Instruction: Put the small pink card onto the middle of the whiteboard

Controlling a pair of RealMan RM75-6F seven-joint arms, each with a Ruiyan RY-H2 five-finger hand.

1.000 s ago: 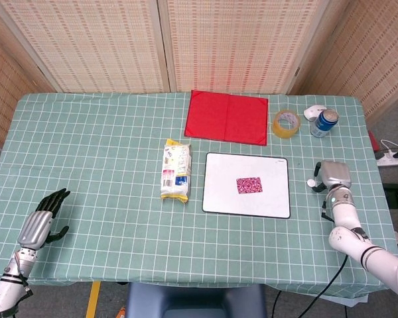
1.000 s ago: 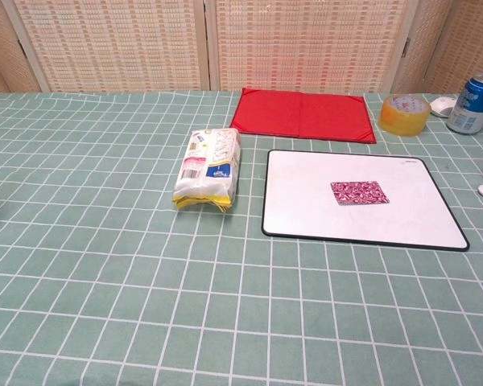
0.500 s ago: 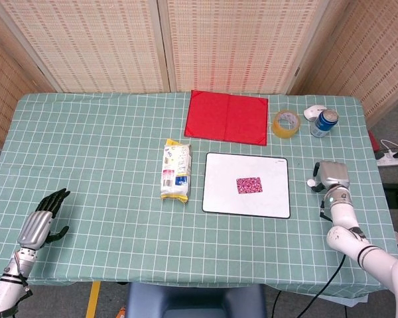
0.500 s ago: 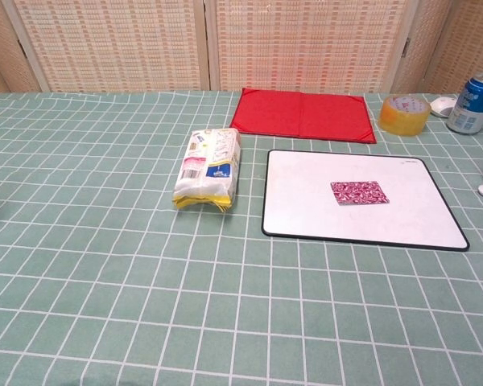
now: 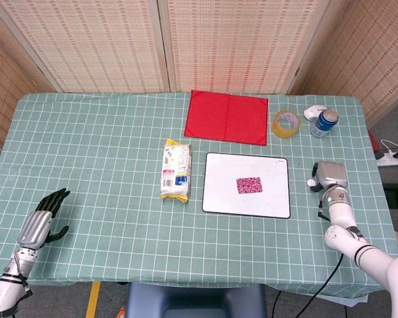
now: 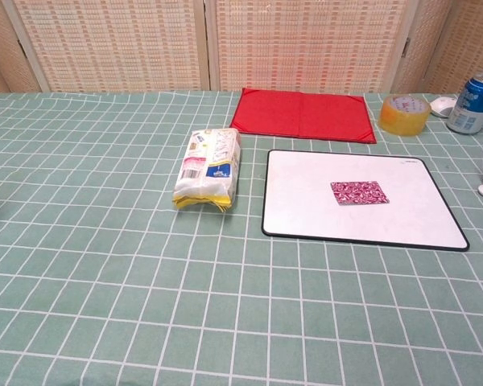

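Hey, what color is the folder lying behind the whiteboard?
Red; the folder shows best in the chest view.

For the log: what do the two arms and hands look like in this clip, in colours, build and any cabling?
The left hand has a silver metal back and black fingers, on a silver-white forearm with black bands. The right hand shows a grey-silver boxy back and black fingers; its arm is glossy white with black ring joints and a small green light at the wrist. A dark cable hangs beneath that arm.

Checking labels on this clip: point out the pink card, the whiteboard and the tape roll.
pink card [image 5: 249, 185], head view, its middle.
whiteboard [image 5: 222, 189], head view, bare white surface.
tape roll [image 6: 404, 114], chest view, its side wall.
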